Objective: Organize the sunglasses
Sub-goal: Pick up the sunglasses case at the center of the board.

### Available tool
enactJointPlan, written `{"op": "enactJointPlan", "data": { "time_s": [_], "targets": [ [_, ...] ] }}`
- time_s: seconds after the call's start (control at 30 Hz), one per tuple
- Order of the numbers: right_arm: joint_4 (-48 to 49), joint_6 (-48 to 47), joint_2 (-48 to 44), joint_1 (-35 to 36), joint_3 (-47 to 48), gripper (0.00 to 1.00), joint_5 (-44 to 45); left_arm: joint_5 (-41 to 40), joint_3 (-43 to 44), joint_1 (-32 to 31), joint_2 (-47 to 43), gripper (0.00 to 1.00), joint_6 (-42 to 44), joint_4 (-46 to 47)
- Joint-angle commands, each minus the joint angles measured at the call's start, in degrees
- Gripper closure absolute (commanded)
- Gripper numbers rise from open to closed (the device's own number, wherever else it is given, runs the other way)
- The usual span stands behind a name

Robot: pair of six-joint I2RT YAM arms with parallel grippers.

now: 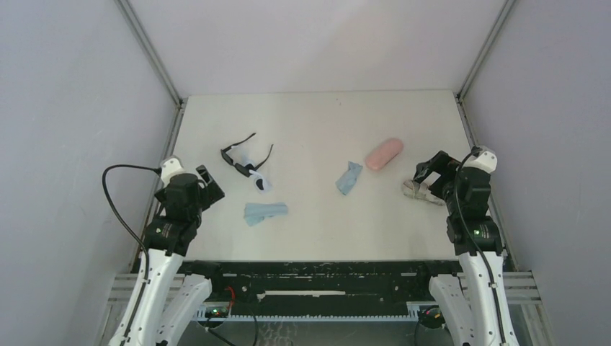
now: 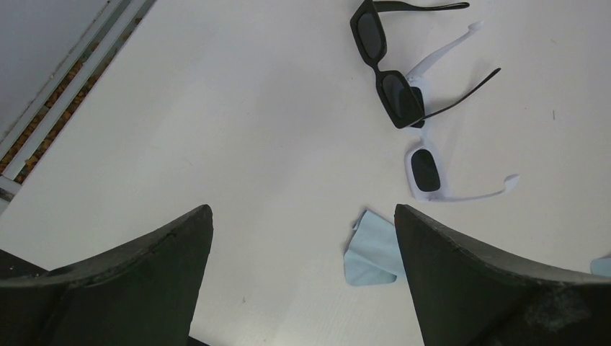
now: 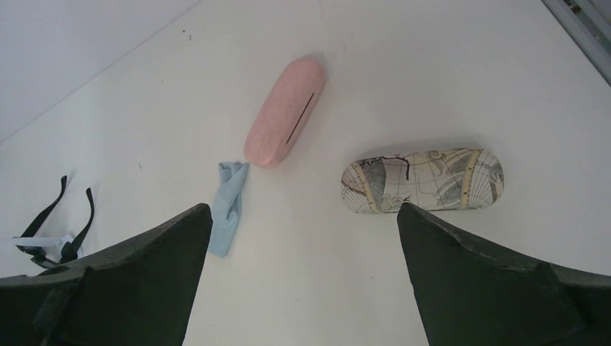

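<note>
White tabletop [image 1: 317,119]. Left of centre: black sunglasses [image 1: 236,163] overlapping white sunglasses [image 1: 261,184], light-blue cloth [image 1: 264,211] below. Right: second cloth [image 1: 349,177], pink case [image 1: 383,153], map-print case [image 1: 420,190].

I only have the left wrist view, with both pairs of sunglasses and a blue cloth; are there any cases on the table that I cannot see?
Observer: Yes, a pink case lies closed on the right half of the table.
Operator: Thank you. Is that the only one?
Observer: No, a map-print case also lies closed, just ahead of the right tool.
Operator: Is that tool holding anything?
Observer: No, it stands open with nothing between its fingers.
</note>
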Motion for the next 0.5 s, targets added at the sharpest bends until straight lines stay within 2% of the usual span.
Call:
{"op": "enactJointPlan", "data": {
  "time_s": [0.0,0.3,0.47],
  "targets": [
    [0.6,0.2,2.5,-1.2,3.1,0.00,0.6,3.8,4.1,1.4,1.7,0.00,2.5,1.1],
    [-4.3,0.4,13.1,-2.1,5.2,0.00,4.4,12.4,5.1,2.0,5.3,0.00,5.3,2.1],
    [-2.7,-1.7,21.7,-2.1,6.0,0.00,2.0,16.1,5.3,2.1,6.5,0.00,6.4,2.3]
  ]
}}
